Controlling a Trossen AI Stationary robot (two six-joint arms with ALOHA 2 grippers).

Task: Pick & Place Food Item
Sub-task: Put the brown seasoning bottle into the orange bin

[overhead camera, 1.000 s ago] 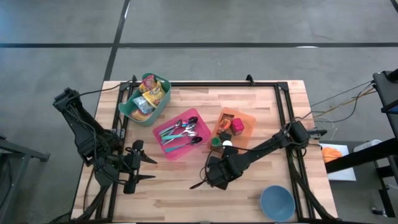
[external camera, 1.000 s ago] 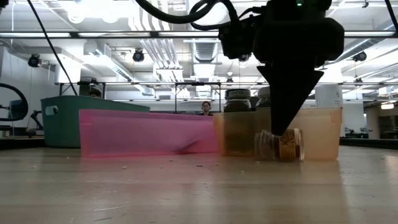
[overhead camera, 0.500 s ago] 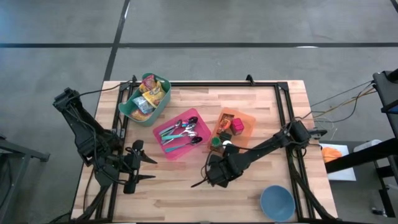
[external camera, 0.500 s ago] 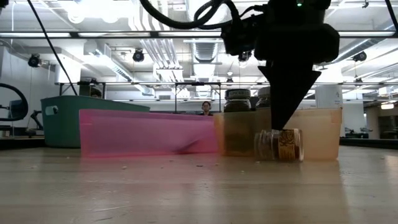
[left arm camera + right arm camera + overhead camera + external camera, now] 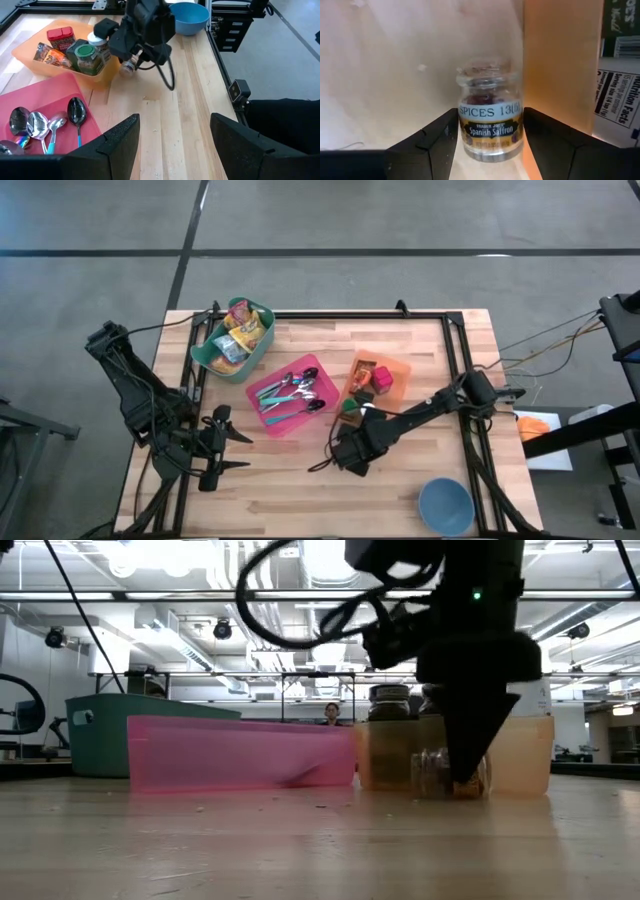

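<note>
A small glass jar of saffron point(image 5: 490, 122) lies on its side on the wooden table, just in front of the orange bin point(image 5: 403, 372). My right gripper point(image 5: 490, 145) points down over the jar, open, with one finger on each side of its labelled body. In the low view the jar point(image 5: 432, 772) shows beside the dark fingers point(image 5: 468, 762), whose tips reach nearly to the table. The gripper hides the jar in the high view. My left gripper point(image 5: 238, 452) waits open above the table's near left part. My right gripper comes at the jar from above, its fingers across the jar's body point(image 5: 490, 131). The fingers' inner faces stand right at the glass. Whether they touch it I cannot tell. The jar rests on the table.
The orange bin holds other jars and packets point(image 5: 82, 55). A pink tray of spoons point(image 5: 288, 394) lies to its left, and a green bin of snack packs point(image 5: 236, 335) stands at the far left. A blue bowl point(image 5: 446, 506) sits at the near right.
My right gripper has sunk toward the table and shifted slightly toward the orange bin. Its fingers now reach down beside the jar. The jar has stayed where it lay.
</note>
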